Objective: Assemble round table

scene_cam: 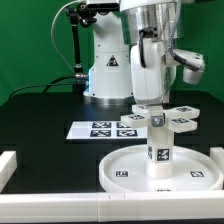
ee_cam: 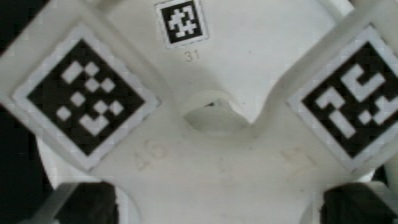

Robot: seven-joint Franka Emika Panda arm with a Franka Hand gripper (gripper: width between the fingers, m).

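Observation:
The large round disc (scene_cam: 125,172) lies flat on the black table at the exterior view's right front. The short thick leg (scene_cam: 158,150) stands upright on its middle, with a marker on its side. The cross-shaped foot piece (scene_cam: 168,118) rests level on top of the leg, markers facing up. My gripper (scene_cam: 150,106) comes down from above and is opening around the middle of the foot piece. In the wrist view the foot piece (ee_cam: 205,120) fills the picture, with its middle between my gripper's (ee_cam: 217,205) dark fingertips (ee_cam: 80,205).
The marker board (scene_cam: 100,128) lies flat behind the disc. White border bars run along the table's left side (scene_cam: 8,165) and front edge (scene_cam: 60,208). The robot's base (scene_cam: 105,70) stands at the back.

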